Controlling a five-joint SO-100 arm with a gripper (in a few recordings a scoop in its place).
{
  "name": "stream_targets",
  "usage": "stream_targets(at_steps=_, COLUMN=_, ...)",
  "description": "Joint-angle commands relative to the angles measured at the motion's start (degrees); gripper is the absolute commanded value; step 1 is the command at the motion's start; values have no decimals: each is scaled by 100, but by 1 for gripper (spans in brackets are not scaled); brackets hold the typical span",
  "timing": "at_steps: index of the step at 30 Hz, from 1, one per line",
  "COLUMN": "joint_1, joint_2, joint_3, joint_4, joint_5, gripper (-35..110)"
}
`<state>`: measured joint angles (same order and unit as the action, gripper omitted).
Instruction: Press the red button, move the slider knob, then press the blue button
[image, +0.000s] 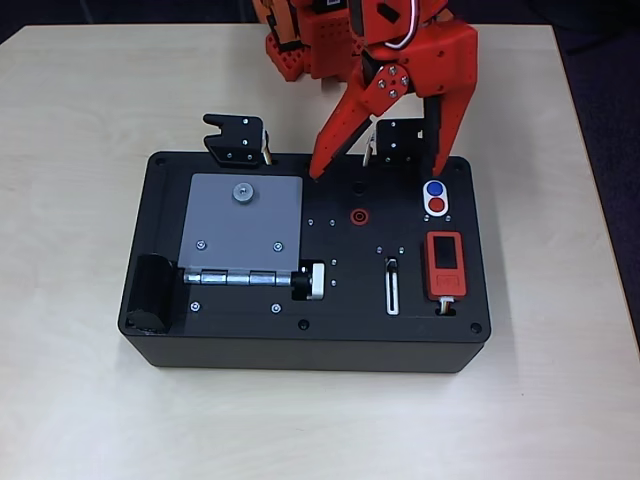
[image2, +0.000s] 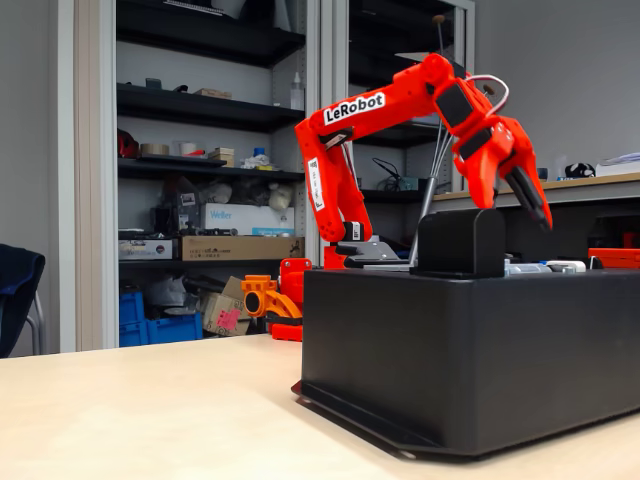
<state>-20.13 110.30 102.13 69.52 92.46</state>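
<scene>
Slider knob (image: 392, 264) farther off; claw (image: 378, 175) spread above box's (image: 300, 345) far edge (blue button (image: 434, 189) beside).

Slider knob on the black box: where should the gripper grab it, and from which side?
Grip the slider knob, the tiny black nub at the far end of its narrow white-rimmed slot track. Come straight down from above, one finger on each long side of the track, since it probably only travels along the slot. The gripper hangs open above the box's far edge.
</scene>
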Motion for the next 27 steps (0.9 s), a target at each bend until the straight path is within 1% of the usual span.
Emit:
stream_targets(at_steps=1, joint_1=-62, joint_2=-114, joint_3=-158, joint_4=-26, joint_5=-70, gripper=57)
stream_targets(at_steps=5, joint_1=-176, joint_2=-501, joint_3=-334, joint_4=18, joint_5=-167, gripper=69)
stream_targets(at_steps=9, joint_1=-193, joint_2=-773, joint_3=-501, joint_4=9, joint_5=-211, gripper=74)
stream_targets(at_steps=20, joint_1=9, joint_2=-993, joint_3=-598, joint_4=-88, joint_5=-378, gripper=73)
stream_targets(at_steps=27, joint_1=0, joint_2=-1143, joint_3=-642, joint_4=-229, joint_5=-272, gripper=73)
